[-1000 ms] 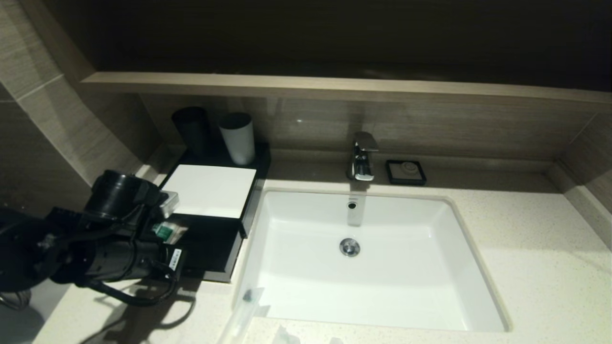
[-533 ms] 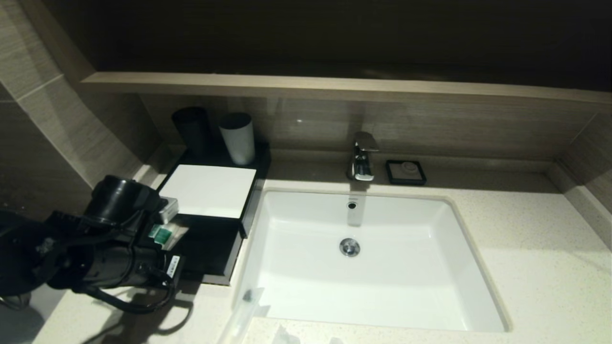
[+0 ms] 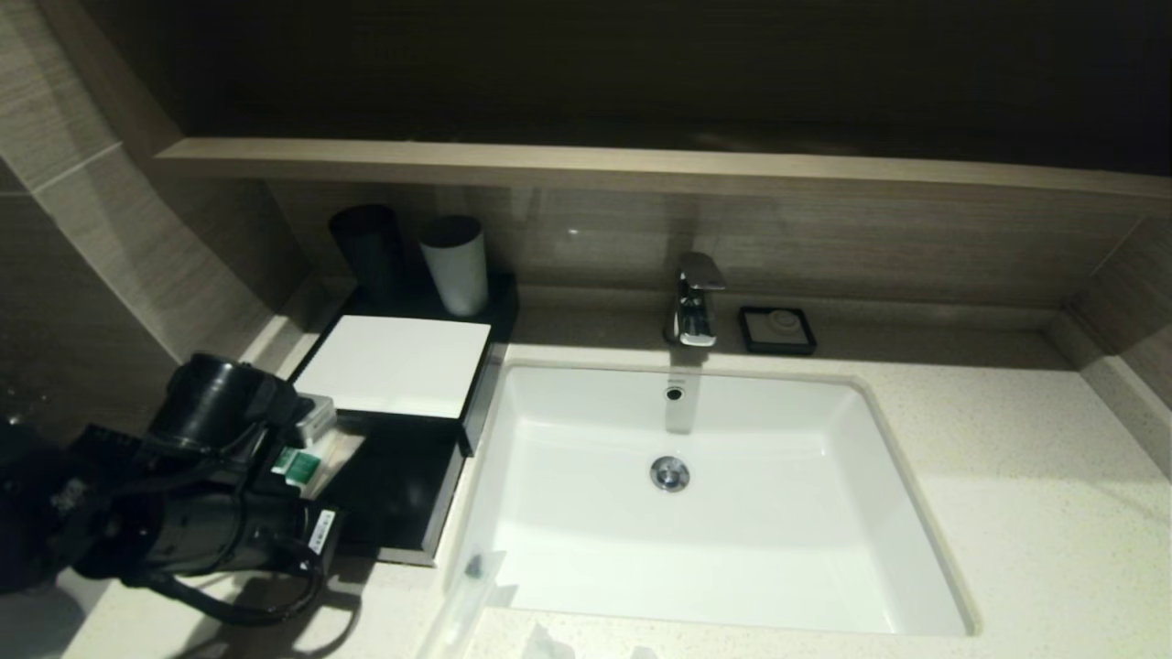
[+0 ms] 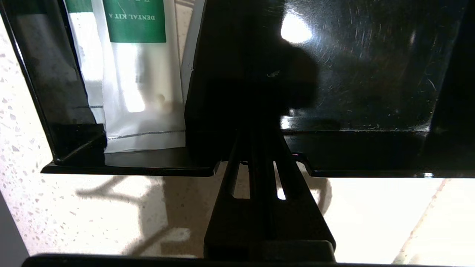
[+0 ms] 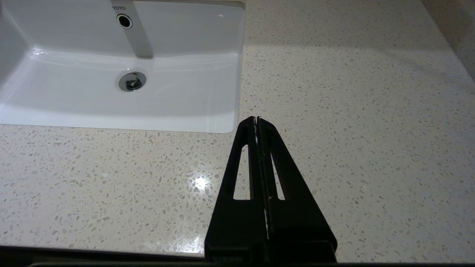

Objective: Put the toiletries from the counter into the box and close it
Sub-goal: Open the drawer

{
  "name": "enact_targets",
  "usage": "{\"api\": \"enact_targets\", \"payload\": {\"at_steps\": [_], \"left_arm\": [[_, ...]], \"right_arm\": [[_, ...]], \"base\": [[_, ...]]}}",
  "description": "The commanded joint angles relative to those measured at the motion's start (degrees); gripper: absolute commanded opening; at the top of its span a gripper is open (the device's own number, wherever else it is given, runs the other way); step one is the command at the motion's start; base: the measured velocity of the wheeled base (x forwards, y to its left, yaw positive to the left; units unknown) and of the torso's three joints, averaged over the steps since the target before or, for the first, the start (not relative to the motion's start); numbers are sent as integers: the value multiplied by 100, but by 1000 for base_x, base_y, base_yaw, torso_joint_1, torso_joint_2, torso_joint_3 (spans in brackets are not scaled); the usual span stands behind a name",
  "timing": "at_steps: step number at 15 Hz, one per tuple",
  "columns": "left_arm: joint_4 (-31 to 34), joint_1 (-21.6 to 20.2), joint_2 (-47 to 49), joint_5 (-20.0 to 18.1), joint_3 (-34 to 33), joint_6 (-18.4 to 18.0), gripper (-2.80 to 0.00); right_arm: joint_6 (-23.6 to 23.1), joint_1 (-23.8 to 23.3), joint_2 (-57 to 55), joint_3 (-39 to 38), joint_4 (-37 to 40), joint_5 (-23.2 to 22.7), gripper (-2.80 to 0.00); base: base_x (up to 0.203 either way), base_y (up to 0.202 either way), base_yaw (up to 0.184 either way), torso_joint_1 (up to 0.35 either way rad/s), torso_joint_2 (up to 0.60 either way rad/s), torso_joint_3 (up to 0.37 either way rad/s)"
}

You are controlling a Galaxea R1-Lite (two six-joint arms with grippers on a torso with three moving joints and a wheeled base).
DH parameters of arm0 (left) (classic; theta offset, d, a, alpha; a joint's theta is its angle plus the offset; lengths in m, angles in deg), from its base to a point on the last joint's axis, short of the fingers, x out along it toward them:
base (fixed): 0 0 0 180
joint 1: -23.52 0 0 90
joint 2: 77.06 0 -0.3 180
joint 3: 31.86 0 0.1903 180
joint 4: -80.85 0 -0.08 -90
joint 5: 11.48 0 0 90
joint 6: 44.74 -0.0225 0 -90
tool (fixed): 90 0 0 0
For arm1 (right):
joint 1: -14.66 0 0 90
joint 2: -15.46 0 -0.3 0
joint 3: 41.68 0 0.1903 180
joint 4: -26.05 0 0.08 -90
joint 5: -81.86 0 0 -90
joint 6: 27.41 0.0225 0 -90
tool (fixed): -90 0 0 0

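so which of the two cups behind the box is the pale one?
The right-hand cup, nearer the tap; its neighbour, the black cup, sits towards the wall.

White print "DENTAL KIT A…" on green label of clear plastic-wrapped packet (image 4: 143, 74) lying in black drawer (image 4: 356, 74), left wrist view, cut off at frame edge; brand "TOTO" in small dark letters on white sink basin (image 5: 193, 85) wall, just above overflow hole (image 5: 124, 20), right wrist view; small white sticker w/ dark marks on left arm (image 3: 322, 531), head view, too small to read; green print on packet in head view likewise unreadable.
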Motion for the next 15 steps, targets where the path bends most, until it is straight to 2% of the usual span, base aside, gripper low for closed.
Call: {"api": "enact_targets", "payload": {"at_steps": [1,15], "left_arm": [[17,3,-77,8,-107,5,-280],[-46,11,-499,8,-253,23,-280]], "right_arm": [[-1,1,6,-1,6,2,-280],[-1,1,6,-1,-3,2,-280]], "base": [[0,0,0,0,0,0],[0,0,0,0,0,0]]}}
